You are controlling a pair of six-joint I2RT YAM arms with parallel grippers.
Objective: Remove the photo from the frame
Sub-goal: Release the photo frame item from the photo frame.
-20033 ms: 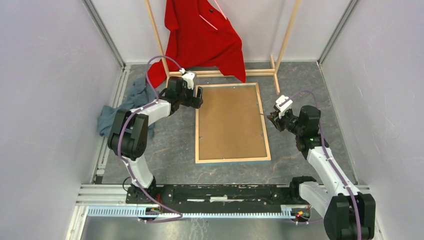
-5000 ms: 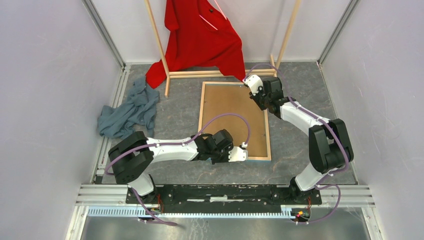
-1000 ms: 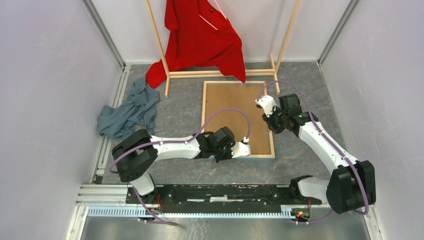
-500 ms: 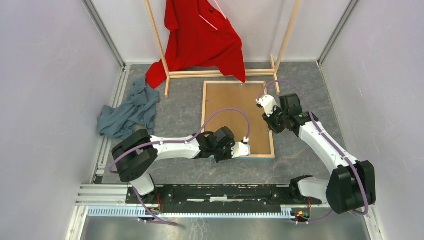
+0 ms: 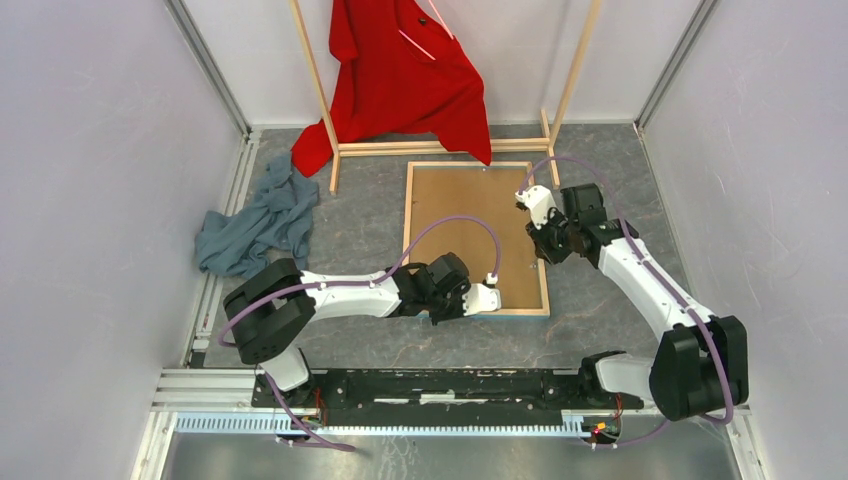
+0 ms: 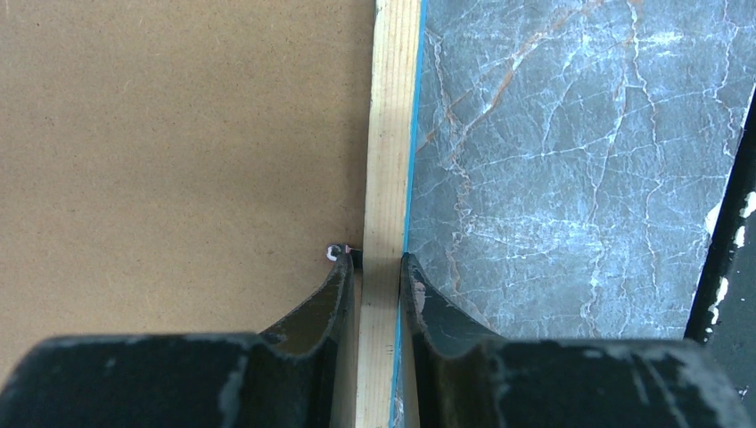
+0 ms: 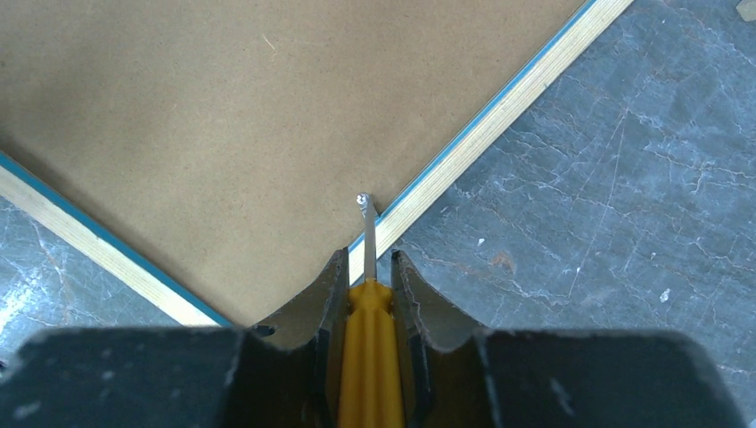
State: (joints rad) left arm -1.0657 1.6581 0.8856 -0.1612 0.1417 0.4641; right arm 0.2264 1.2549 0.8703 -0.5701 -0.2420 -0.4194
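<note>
Currently the frame (image 5: 408,235) is lying face down and flat on the grey marbled table (image 5: 360,210), with its pale wood rails and a thin blue edge showing around the brown board (image 5: 468,220) that is filling its back. The photo is staying hidden in every view.

The left gripper (image 5: 487,299) is reaching in at the frame's near rail, roughly midway along it. In the left wrist view the frame (image 6: 390,134) is running straight between the fingers (image 6: 334,285), and the left gripper (image 6: 374,267) is pinching the rail from both sides, one finger on the board (image 6: 178,134) side beside a small metal clip (image 6: 334,252), the other on the table side.

The right gripper (image 5: 548,243) is hovering over the frame's right rail, about midway along it. It (image 7: 367,267) is clamping a yellow-handled screwdriver (image 7: 368,339), whose thin metal shaft is pointing at a clip (image 7: 361,201) at the rail's inner edge, where the board (image 7: 223,116) is meeting the frame (image 7: 499,125).

Beyond the frame's far end a red shirt (image 5: 400,70) is hanging on a wooden rack (image 5: 575,70), and a grey-blue cloth (image 5: 255,225) is lying crumpled well off the frame's left side.
</note>
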